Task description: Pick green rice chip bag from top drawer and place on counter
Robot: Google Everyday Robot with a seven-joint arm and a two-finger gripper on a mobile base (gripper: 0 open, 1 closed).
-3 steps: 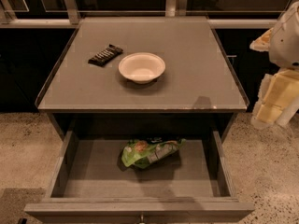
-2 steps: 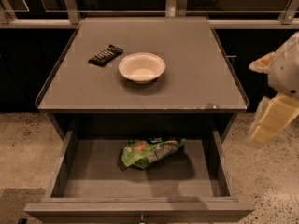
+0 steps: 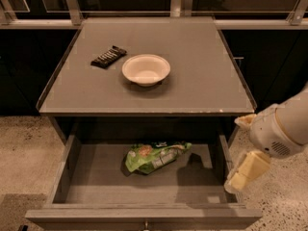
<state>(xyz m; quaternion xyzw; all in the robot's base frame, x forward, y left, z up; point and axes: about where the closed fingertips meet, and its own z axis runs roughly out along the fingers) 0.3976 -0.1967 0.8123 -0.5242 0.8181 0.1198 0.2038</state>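
Observation:
The green rice chip bag [image 3: 154, 157] lies on its side in the middle of the open top drawer [image 3: 115, 189], towards the back. The counter [image 3: 202, 76] is just above the drawer. My gripper [image 3: 236, 153] hangs at the right, over the drawer's right wall and just below the counter's front right corner. It is to the right of the bag and clear of it. Its two cream fingers [image 3: 248, 168] are spread apart with nothing between them.
A white bowl [image 3: 146, 69] sits in the middle of the counter, with a small dark candy bar [image 3: 109, 56] to its left. Dark cabinets and a metal rail run behind. Speckled floor [image 3: 24, 148] shows on both sides of the drawer.
My gripper has moved down and to the left, from beside the counter's right edge to the drawer's right wall. The bag, bowl and candy bar have not moved.

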